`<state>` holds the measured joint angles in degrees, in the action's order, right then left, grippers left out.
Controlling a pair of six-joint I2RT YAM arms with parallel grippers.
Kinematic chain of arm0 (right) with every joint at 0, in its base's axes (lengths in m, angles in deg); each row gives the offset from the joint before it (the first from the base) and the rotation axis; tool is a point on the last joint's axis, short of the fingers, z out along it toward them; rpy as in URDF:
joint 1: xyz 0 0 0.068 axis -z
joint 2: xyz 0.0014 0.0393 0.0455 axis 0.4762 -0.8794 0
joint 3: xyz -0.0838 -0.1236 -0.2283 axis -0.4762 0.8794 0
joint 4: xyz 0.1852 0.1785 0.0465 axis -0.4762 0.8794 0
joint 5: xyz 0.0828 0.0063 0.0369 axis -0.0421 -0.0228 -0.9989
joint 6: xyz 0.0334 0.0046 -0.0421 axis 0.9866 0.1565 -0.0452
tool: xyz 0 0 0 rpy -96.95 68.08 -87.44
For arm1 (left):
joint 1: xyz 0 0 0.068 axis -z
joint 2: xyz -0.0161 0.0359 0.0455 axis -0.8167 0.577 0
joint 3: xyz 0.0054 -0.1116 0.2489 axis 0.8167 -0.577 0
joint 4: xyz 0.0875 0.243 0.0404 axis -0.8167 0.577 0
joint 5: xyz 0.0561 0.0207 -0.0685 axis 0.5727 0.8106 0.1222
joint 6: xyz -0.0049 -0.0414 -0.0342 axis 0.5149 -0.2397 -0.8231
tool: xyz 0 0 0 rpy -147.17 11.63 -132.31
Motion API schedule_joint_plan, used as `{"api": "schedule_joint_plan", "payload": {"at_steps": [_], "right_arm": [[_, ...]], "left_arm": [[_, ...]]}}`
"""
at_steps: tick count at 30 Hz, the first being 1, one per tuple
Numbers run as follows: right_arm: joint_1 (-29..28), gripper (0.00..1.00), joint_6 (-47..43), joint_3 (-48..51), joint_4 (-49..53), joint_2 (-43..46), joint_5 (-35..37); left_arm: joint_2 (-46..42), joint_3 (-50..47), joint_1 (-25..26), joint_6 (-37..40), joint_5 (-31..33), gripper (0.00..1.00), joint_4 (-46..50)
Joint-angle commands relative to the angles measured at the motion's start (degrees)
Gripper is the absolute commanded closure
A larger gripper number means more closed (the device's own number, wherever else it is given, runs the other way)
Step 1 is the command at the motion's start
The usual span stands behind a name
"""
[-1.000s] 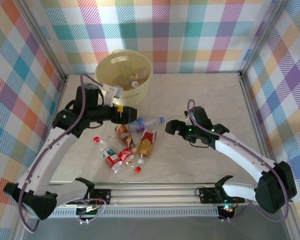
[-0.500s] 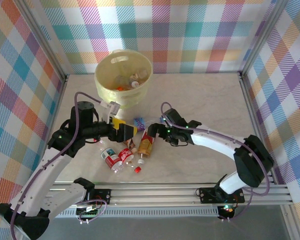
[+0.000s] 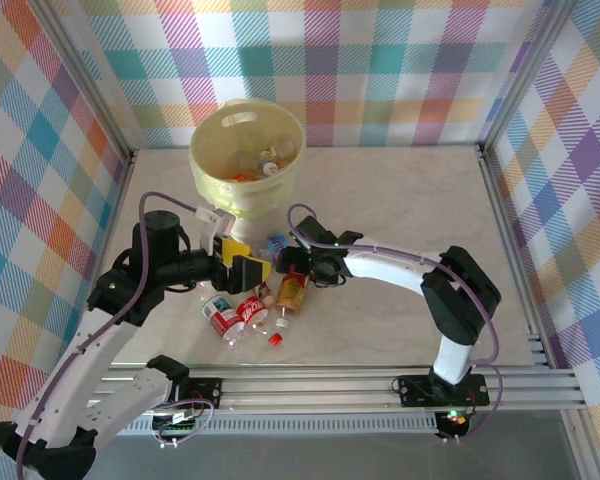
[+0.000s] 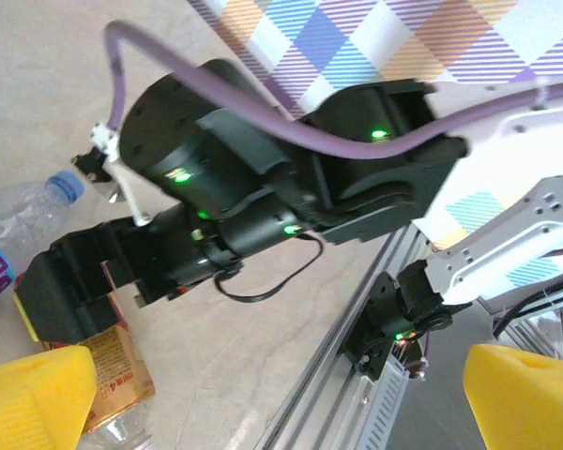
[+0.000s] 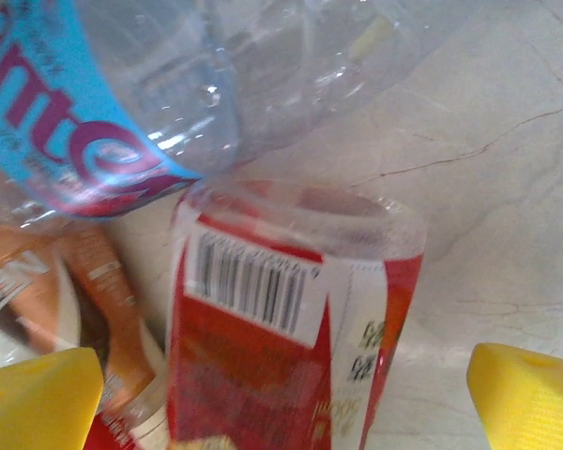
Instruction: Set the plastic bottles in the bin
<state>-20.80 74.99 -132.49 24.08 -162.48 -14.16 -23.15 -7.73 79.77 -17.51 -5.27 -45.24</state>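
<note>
Several plastic bottles lie in a cluster at mid-table: a blue-labelled one (image 3: 277,243), a red-and-orange one (image 3: 292,292), and two red-labelled ones (image 3: 250,310) (image 3: 218,318). More bottles lie inside the bin (image 3: 242,152) at the back. My right gripper (image 3: 292,266) is open and low over the cluster. In its wrist view the red-labelled bottle (image 5: 281,328) lies between the yellow pads (image 5: 38,398), with the blue-labelled bottle (image 5: 122,112) above and a brown one (image 5: 47,281) at left. My left gripper (image 3: 248,258) is open beside it, holding nothing, and faces the right gripper (image 4: 197,216).
The red cap (image 3: 275,339) of a red-labelled bottle lies near the front of the cluster. The metal rail (image 3: 310,378) runs along the near edge. Checked walls close in the table on three sides. Bare table stretches to the right of the right arm.
My right arm has swung left from mid-table to the bottle cluster. My left gripper has moved nearer, away from the bin.
</note>
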Motion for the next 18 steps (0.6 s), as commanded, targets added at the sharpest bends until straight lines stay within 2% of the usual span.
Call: {"api": "schedule_joint_plan", "payload": {"at_steps": [1, 11, 18], "right_arm": [[-0.67, 0.00, 1.06, -3.38, 3.09, -3.00, 1.75], [-0.78, 0.01, 1.68, -7.39, 4.12, -8.76, 3.02], [-0.69, 0.17, 1.25, -6.68, 6.49, -8.24, 5.86]], "left_arm": [[-0.80, -1.09, 0.47, 0.98, -1.80, 0.00, -1.11], [-0.52, -1.21, 0.47, 1.77, -1.75, 0.00, -0.16], [-0.25, -1.30, 0.39, 1.89, -1.15, 0.00, 0.10]]}}
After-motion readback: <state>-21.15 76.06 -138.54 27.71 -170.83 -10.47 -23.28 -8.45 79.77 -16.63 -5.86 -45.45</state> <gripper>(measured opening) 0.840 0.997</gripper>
